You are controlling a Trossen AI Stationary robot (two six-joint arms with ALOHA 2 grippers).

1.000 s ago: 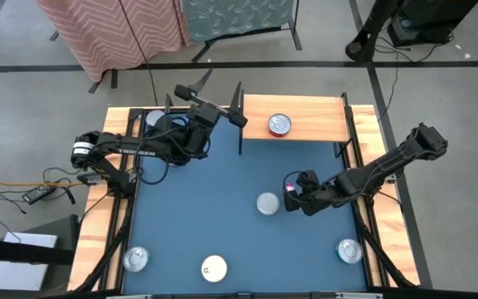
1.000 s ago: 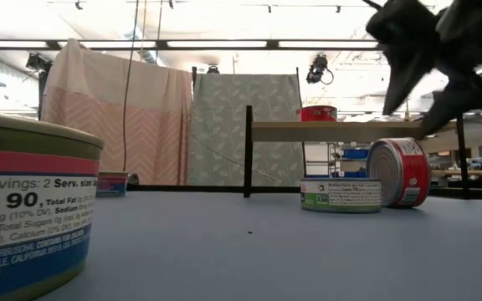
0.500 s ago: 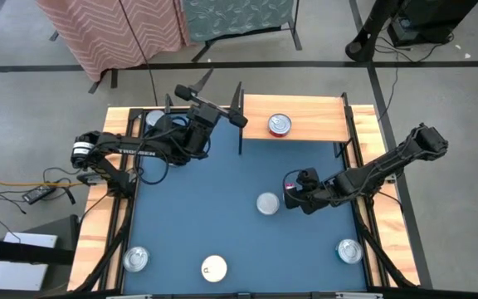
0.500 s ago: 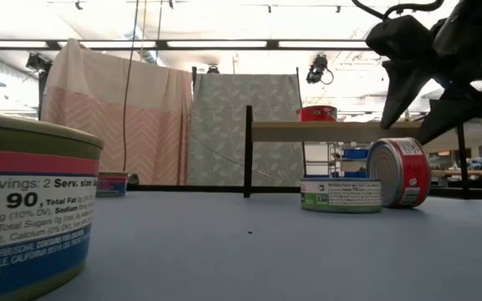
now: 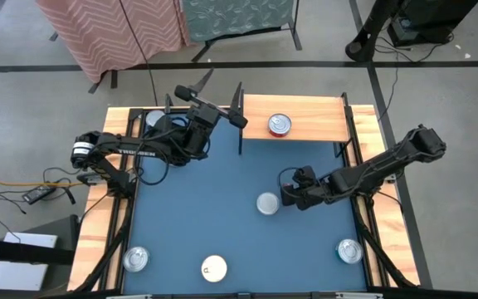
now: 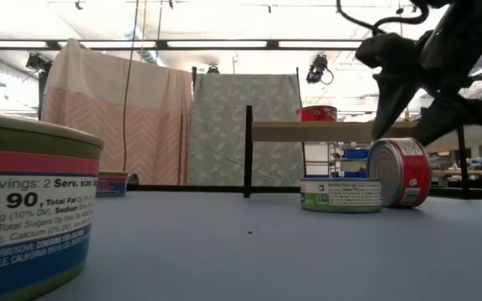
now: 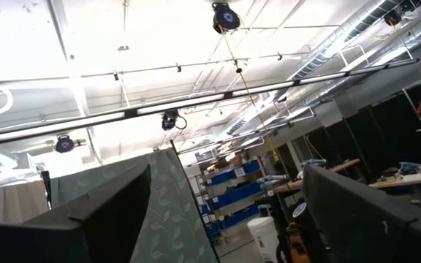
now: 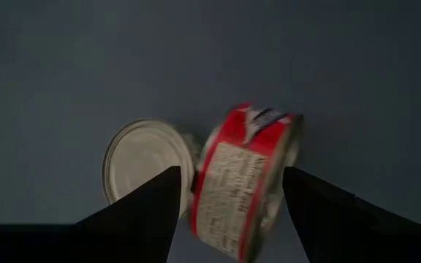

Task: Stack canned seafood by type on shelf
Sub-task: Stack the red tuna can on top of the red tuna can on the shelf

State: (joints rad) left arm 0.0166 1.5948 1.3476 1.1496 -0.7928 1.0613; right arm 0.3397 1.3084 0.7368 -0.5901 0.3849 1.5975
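A red-labelled tin [image 6: 400, 172] stands on its side wall in the middle right of the blue table. It is tipped against a flat tin with a silver lid [image 5: 267, 203] and a green label [image 6: 340, 194]. My right gripper [image 6: 407, 132] hangs open just above the red tin [image 8: 247, 186]. Its fingers [image 8: 146, 213] straddle the tin without touching it. Another red tin [image 5: 280, 124] sits on the light-wood shelf [image 5: 314, 124] at the far edge. My left gripper [image 5: 218, 93] waits open, raised at the far left and pointing up.
More tins sit flat on the table: a silver one [image 5: 136, 259] at the near left, a white-lidded one [image 5: 214, 267] at the near middle, a silver one [image 5: 349, 250] at the near right, and one [image 5: 154, 118] behind the left arm. Wooden rails [image 5: 98, 216] run along the sides.
My right gripper has gone down and a little toward the table's left edge, closing in on the red tin from above. Its fingers have stayed apart. The tins have not moved.
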